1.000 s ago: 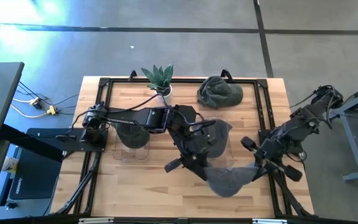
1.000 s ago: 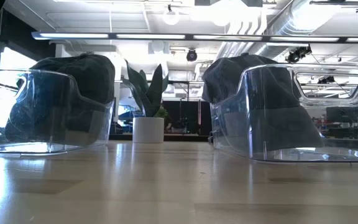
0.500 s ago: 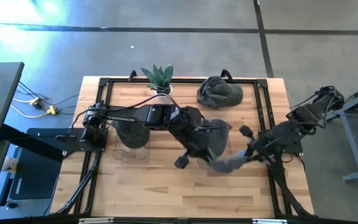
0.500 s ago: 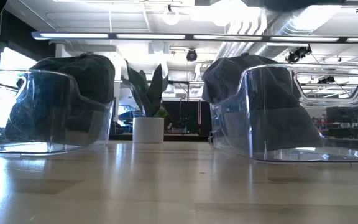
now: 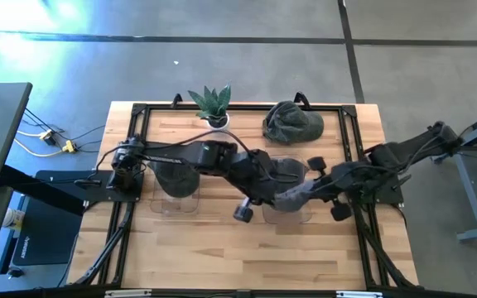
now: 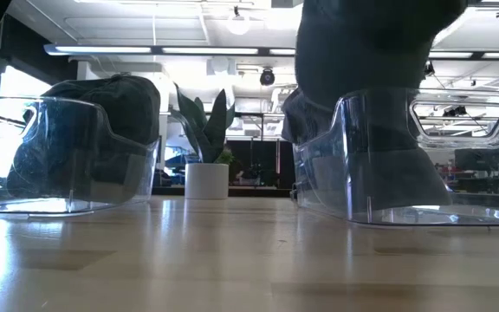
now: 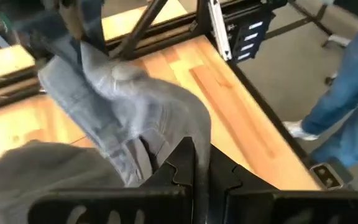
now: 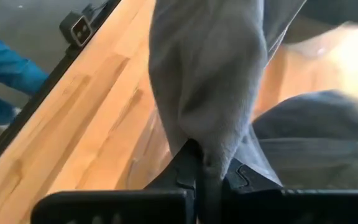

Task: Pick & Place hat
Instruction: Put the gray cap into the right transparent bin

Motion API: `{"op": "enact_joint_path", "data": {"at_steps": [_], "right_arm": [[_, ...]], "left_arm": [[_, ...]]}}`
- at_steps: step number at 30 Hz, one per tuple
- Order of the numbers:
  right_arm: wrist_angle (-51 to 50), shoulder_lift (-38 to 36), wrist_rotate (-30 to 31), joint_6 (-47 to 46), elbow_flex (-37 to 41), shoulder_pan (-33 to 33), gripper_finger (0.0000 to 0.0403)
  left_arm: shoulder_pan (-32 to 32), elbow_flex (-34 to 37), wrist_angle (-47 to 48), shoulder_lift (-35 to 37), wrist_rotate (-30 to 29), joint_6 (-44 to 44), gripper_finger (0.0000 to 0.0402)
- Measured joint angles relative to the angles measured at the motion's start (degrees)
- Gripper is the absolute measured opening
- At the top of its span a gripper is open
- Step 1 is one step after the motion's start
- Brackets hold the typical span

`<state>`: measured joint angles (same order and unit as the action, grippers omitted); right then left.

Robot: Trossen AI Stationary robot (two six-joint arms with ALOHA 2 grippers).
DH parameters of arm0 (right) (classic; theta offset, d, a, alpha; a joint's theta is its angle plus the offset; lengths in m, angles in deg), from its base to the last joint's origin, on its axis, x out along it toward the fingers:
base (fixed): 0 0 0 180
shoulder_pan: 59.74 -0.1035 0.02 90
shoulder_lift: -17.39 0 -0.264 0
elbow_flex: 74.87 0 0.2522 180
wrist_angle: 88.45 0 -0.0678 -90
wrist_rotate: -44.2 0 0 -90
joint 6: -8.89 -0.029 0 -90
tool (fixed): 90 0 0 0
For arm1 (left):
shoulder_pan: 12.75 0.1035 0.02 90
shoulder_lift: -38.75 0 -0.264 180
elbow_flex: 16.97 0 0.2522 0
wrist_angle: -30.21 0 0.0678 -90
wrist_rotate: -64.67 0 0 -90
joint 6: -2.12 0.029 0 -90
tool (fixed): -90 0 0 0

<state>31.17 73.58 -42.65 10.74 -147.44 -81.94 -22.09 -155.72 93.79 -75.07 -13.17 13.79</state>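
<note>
A grey hat (image 5: 292,197) hangs stretched between the two arms over the right-hand clear bin (image 5: 286,192) in the middle of the wooden table (image 5: 222,248). The left tool (image 5: 265,195) reaches in from the left and is pressed together on one side of the hat's cloth; its wrist view shows the dark fingers (image 7: 188,163) closed with the grey fabric pinched between them. The right tool (image 5: 309,189) comes in from the right edge of the table and pinches the hat's other side, its fingers (image 8: 194,163) closed on a fold of the cloth. In the low view the hat (image 6: 366,43) shows as a dark mass above the rim of that bin (image 6: 405,165), which already has a dark hat inside. A second clear bin (image 5: 175,184) to the left also holds a dark hat. One more hat (image 5: 292,122) lies on the table near the far edge, beside a small potted plant (image 5: 211,103).
</note>
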Motion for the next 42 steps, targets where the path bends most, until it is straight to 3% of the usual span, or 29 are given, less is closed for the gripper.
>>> {"op": "enact_joint_path", "data": {"at_steps": [9, 15, 21, 27, 33, 37, 42], "right_arm": [[5.4, -0.5, -2.8, -6.7, 6.9, 1.4, 0.0016], [3.5, -1.1, -3.2, -7.7, 7.3, 1.6, 0.0012], [2.0, -4.3, -8.0, -12.6, 6.8, 2.1, 0.0004], [1.2, -5.5, -1.4, -10.5, 7.2, 2.5, 0.0014], [1.1, -5.2, 2.1, -10.0, 7.2, 5.7, 0.0013], [0.2, -5.2, 2.3, -9.3, 7.2, 7.9, 0.0029], [-1.1, -5.2, 2.4, -10.4, 7.2, 10.9, 0.01]], "left_arm": [[0.0, 0.1, 0.6, -4.2, 0.8, -3.1, 0.0005], [1.4, 0.0, 0.3, -5.4, -3.5, -4.3, 0.0005], [4.5, 0.1, -0.3, -5.4, 1.3, -12.1, 0.0005], [5.5, 0.1, 0.1, -5.4, 1.6, -13.1, 0.0005], [8.2, 0.1, 0.8, -5.4, -0.6, -24.5, 0.0007], [9.7, 0.1, 1.9, -5.4, 0.7, -25.5, 0.0038], [11.0, 0.1, 4.0, -5.4, -0.5, -28.2, 0.0102]]}}
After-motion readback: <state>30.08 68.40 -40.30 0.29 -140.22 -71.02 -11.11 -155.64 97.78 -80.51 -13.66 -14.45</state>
